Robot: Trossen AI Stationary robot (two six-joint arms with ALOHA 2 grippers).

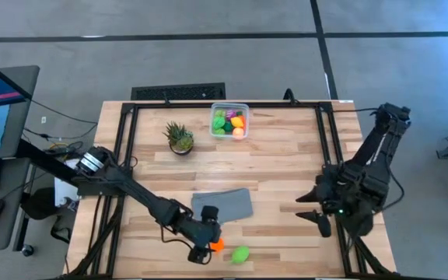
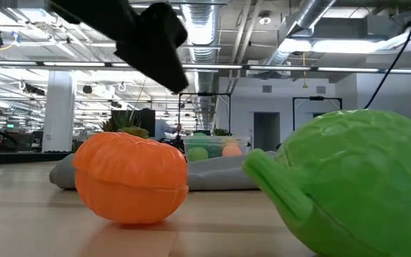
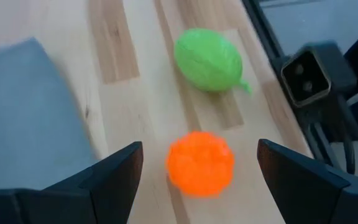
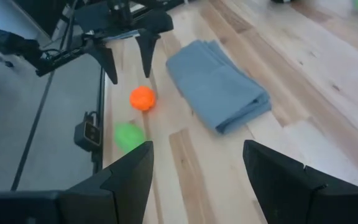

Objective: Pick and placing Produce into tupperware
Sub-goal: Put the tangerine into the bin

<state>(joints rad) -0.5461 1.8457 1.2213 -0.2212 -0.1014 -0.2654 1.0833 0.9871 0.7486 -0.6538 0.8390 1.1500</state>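
Left gripper [image 1: 206, 247], fingers spread w/ nothing held, hovers over orange toy fruit [image 3: 201, 163] (likely light, hard, slick plastic), best pinched across its middle; right gripper [image 1: 315, 215] waits open.

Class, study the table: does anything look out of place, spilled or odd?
Two toys lie loose near the front edge, away from the tub holding the rest: an orange fruit and a green one. The open left hand is poised over the orange fruit. Nothing looks damaged.
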